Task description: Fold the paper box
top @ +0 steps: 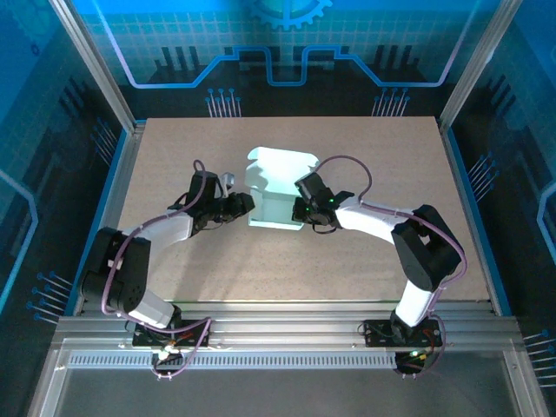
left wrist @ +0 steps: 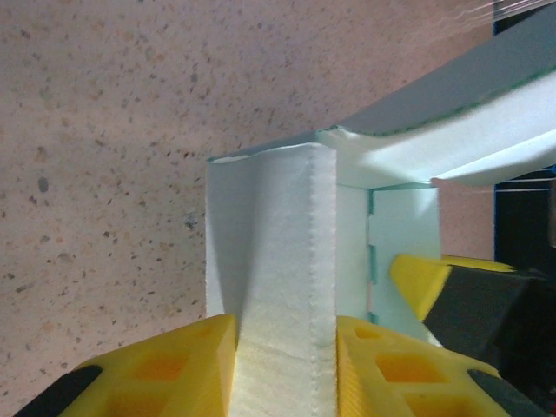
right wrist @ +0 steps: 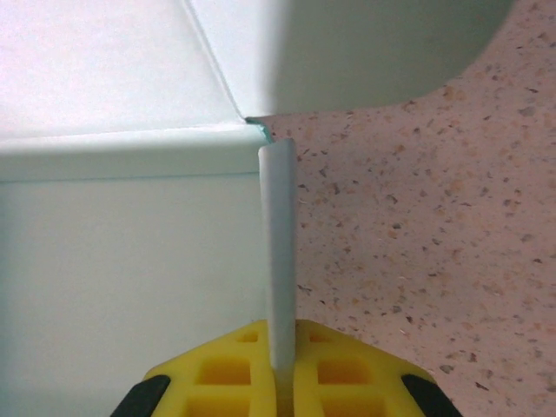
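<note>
There is one paper box (top: pixel 276 178), one speckled table (top: pixel 347 261), and two robot arms, the left arm (top: pixel 165 230) and the right arm (top: pixel 382 221). Grippers number two, the left gripper (top: pixel 248 205) and the right gripper (top: pixel 301 209), each with two yellow fingers (right wrist: pixel 226 373), four in all.

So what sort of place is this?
Likely a robot test cell: left arm and right arm bolted to a metal frame, blue and black walls around, holding a box.
</note>
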Tool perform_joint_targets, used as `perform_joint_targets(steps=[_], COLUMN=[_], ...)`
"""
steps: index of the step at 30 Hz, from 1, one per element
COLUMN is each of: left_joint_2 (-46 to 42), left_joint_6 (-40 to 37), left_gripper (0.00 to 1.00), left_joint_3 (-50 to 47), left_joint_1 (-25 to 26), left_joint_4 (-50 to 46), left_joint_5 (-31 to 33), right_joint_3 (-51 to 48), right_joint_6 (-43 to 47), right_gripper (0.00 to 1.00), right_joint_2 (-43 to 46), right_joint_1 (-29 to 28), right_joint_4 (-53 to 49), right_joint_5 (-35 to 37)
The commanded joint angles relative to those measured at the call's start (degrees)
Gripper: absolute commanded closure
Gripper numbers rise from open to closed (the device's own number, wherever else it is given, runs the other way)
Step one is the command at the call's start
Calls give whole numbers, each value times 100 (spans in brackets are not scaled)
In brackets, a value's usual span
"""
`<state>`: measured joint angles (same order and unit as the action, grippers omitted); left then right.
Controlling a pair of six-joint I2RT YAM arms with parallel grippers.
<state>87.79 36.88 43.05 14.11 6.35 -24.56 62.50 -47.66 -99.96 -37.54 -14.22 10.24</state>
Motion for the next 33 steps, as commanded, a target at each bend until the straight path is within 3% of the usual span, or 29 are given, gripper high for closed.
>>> perform_joint_targets(steps=[1, 10, 15, 22, 27, 33], left_joint_2=[167, 308, 392, 593, 780, 929], left_joint_6=[-280, -460, -491, -205, -125, -343], left_gripper=[66, 78, 88, 90, 93, 100], left_joint_3=[218, 395, 627, 859, 1149, 1469], left_joint_1=[139, 337, 511, 682, 801, 959], left_joint_4=[-313, -784, -1294, -1453, -1804, -2423], left_joint_5=[-80, 592, 1419, 1802, 2203, 3126], right_joint_3=[475, 1259, 1551, 1715, 2075, 2251], right_joint_6=[195, -3, -218, -427, -599, -772], right_gripper=[100, 100, 100, 100, 100, 100], right_joint_2=[43, -252, -431, -580, -769, -791], right_joint_1=[-262, -631, -818, -1048, -1390, -1718], right_joint_4=[-404, -1390, -1674, -1718, -1998, -2018], right_joint_5=[393, 1418, 1659, 1816, 2362, 2908])
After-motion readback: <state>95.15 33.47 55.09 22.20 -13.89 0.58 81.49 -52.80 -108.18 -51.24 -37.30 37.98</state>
